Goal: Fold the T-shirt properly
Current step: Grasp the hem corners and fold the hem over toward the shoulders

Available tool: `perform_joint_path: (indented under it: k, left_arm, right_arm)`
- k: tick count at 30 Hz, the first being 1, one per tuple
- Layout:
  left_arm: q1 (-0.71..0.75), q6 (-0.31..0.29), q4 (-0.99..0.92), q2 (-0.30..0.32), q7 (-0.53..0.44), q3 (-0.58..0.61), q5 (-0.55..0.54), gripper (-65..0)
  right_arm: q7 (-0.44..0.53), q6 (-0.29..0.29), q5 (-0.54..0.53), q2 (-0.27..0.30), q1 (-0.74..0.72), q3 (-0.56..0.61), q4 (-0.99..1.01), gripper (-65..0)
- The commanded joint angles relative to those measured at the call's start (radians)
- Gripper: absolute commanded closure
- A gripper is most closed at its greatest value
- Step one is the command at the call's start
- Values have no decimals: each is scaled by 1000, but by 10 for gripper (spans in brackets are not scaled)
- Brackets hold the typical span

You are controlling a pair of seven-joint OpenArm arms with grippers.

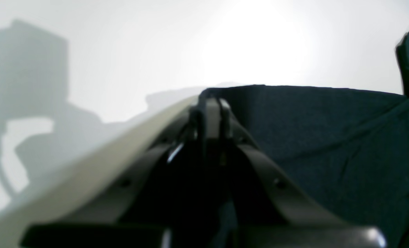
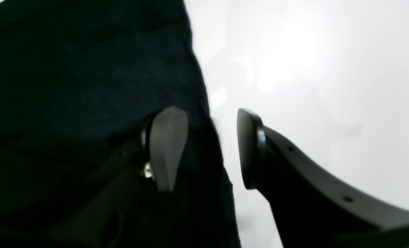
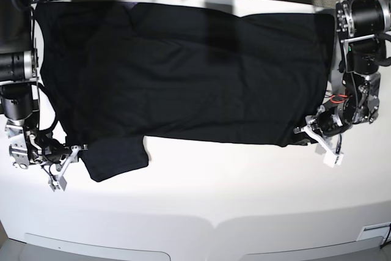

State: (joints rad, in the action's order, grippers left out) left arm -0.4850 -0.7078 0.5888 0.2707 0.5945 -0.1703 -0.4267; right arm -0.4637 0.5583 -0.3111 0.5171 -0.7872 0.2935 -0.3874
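Two arms at work, one at each near corner of the T-shirt (image 3: 183, 71), which lies spread black side up across the far half of the white desk (image 3: 201, 194); no print visible from here. My left end effector (image 1: 211, 103) is clamped shut on a pinch of the hem corner, as the left wrist view shows cloth caught between its tips. My right end effector (image 2: 208, 148) stands parted astride the cloth edge by the sleeve (image 3: 115, 157), one finger over the fabric, the other over bare desk, holding nothing yet. Progress, by my reckoning: early. Shirt is laid out fairly flat, but I see no completed fold; the sleeve sticks out toward the near side. Left to do: secure the right-hand grip, bring the near edge over, then tuck the sleeves and halve the body.
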Motion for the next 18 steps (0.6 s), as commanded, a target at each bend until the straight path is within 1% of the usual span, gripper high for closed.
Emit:
perform_joint_path:
  k: [1, 14, 16, 18]
  left_arm:
    - [-14, 10, 4, 7, 25, 3, 26, 0]
    - [-14, 10, 4, 7, 25, 3, 26, 0]
    - [-14, 10, 4, 7, 26, 3, 33, 0]
    - [-14, 10, 4, 7, 25, 3, 33, 0]
  right_arm:
    - [19, 1, -2, 18, -43, -4, -13, -280]
    - [19, -3, -2, 3, -26, -4, -11, -280]
    - [22, -17, -1, 0, -13, -4, -11, -280]
    - [40, -24, 26, -5, 0, -4, -11, -280]
